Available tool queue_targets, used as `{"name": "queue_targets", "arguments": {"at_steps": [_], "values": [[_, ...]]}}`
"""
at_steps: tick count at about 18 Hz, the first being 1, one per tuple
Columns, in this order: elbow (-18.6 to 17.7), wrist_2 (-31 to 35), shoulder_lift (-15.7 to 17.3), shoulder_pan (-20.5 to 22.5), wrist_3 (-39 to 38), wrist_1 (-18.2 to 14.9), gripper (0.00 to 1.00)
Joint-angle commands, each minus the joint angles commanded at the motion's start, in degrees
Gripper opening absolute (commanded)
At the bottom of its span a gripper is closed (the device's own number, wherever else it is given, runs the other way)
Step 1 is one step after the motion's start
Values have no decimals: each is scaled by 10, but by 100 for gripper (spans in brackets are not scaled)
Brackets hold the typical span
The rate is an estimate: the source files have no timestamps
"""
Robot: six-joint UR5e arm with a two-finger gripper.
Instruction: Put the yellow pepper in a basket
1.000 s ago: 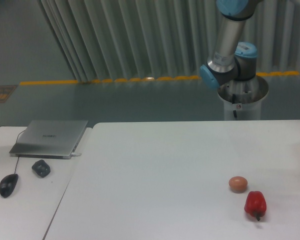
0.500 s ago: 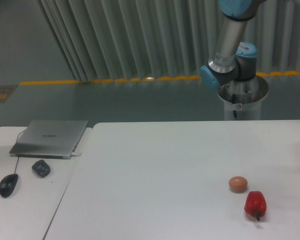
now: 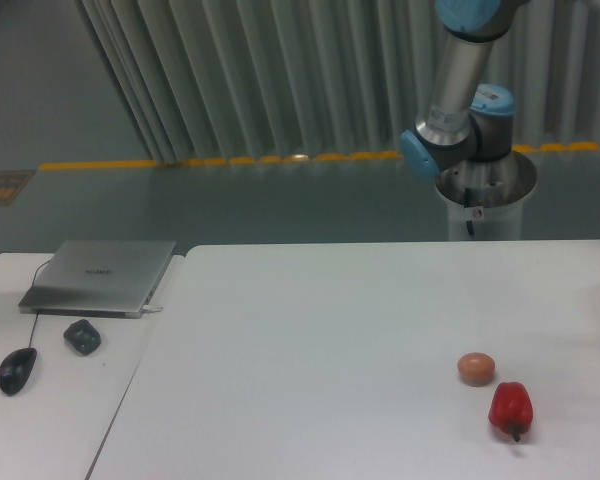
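Note:
The yellow pepper is out of view, and no basket shows either. Only the arm's base and lower joints (image 3: 460, 110) appear, rising behind the far right of the white table (image 3: 330, 330); the gripper itself lies outside the picture. On the table's right side lie a red pepper (image 3: 510, 408) and, just up and left of it, a small tan-orange egg-shaped ball (image 3: 476, 367).
A second table at the left carries a closed grey laptop (image 3: 100, 276), a black mouse (image 3: 17, 370) and a small dark object (image 3: 82, 335). A narrow gap separates the two tables. The arm's pedestal (image 3: 485, 205) stands behind the far edge.
The arm's upper link has barely moved. Nothing on the tables has moved.

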Motion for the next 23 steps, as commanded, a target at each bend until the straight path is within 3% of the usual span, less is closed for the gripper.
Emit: {"name": "queue_targets", "arguments": {"at_steps": [10, 23], "values": [[-34, 1, 9, -13, -28, -3, 100], [-54, -1, 17, -14, -40, -1, 100]]}}
